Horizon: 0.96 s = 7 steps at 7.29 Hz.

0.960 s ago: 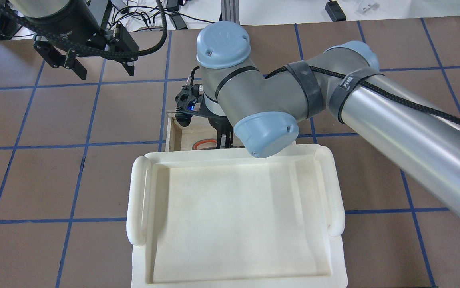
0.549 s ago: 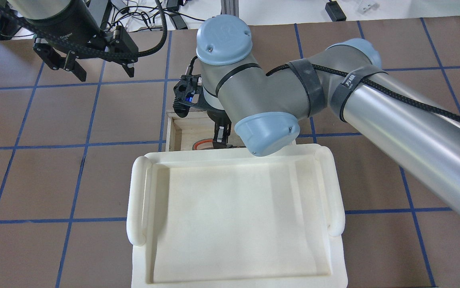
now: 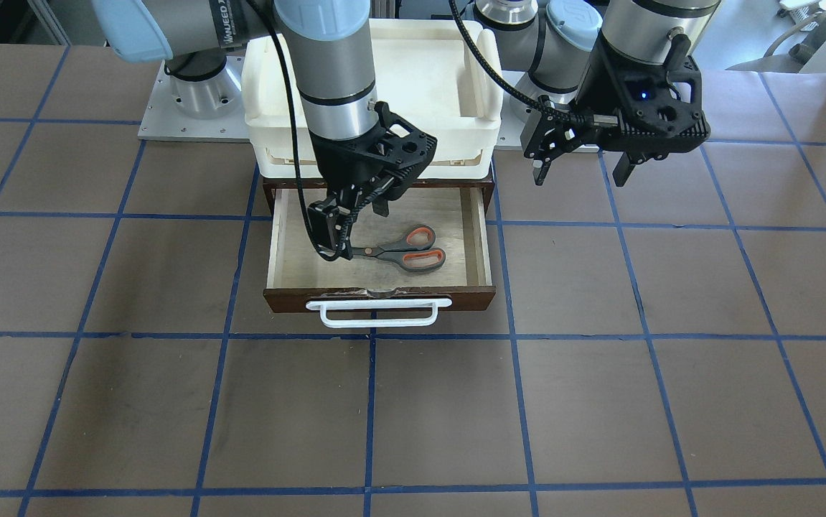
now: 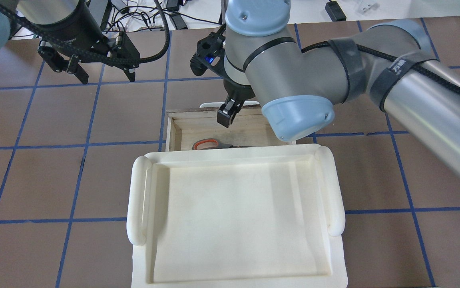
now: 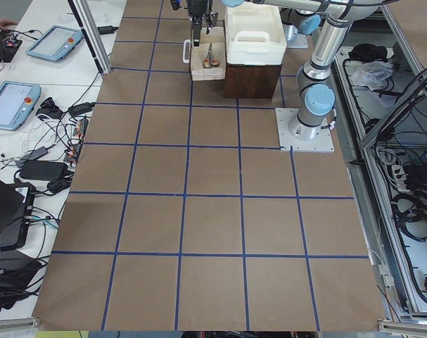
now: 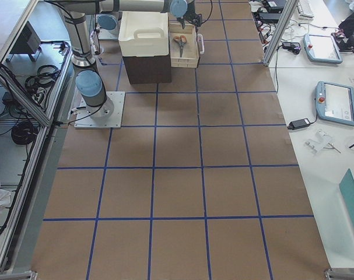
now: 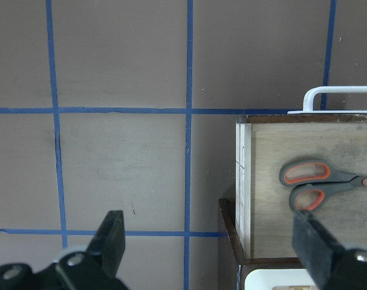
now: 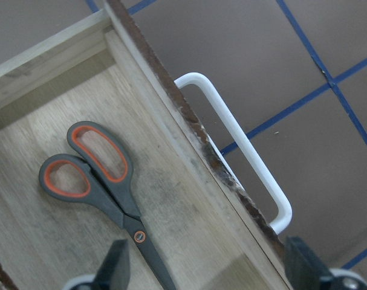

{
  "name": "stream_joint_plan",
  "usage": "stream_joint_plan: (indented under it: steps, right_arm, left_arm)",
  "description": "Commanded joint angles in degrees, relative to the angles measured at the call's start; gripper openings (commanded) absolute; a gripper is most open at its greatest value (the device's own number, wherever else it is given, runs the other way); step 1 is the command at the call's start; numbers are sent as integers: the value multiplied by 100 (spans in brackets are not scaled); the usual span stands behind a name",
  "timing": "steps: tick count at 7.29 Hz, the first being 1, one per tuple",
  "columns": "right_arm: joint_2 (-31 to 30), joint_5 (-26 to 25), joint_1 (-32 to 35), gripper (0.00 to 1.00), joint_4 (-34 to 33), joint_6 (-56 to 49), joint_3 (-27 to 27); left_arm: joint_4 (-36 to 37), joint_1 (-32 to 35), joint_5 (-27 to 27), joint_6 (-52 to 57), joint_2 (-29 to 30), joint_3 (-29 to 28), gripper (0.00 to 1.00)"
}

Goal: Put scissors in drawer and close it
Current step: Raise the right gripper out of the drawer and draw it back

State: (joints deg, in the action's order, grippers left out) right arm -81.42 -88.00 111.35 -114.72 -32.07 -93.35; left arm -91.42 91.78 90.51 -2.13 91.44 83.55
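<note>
Right gripper (image 3: 359,230) has risen out of the drawer (image 3: 384,296) since a second ago and shifted toward the drawer's front; it was low beside the scissors' loops then. Left arm has barely changed.

- Right gripper: fingers spread wide, nothing between them, hanging above the open drawer.
- Scissors (image 3: 402,250): flat on the pale drawer floor, directly below the right gripper and free of it. Blades closed. In the right wrist view the pivot sits under the gap between the fingers and the orange-lined loops point off to one side.
- Drawer: pulled out, with its chipped front and white bar handle (image 3: 378,312) on the side of the right gripper away from the robot's base.
- Left gripper (image 3: 579,176): fingers also spread and empty, hovering over bare table (image 3: 599,359) beside the drawer. Its wrist view shows the scissors' loops just beyond one fingertip, lower down.
- White tray (image 4: 138,200): on top of the cabinet, behind the right gripper toward the base.
</note>
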Motion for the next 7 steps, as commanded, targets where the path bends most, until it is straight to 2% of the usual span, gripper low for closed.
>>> stream_joint_plan:
  steps: [1, 4, 5, 7]
  right_arm:
    - [-452, 29, -166, 100, 334, 972, 1]
    - [-822, 20, -166, 100, 740, 2437, 1]
    - [-901, 20, -192, 100, 1080, 3338, 1]
    - [-936, -41, -254, 100, 1373, 3778, -26]
  left_arm:
    - [325, 137, 10, 19, 206, -110, 100]
    - [327, 252, -69, -77, 873, -813, 100]
    - [353, 305, -86, -86, 1041, -910, 100]
    - [1176, 375, -445, -112, 1532, -1077, 100]
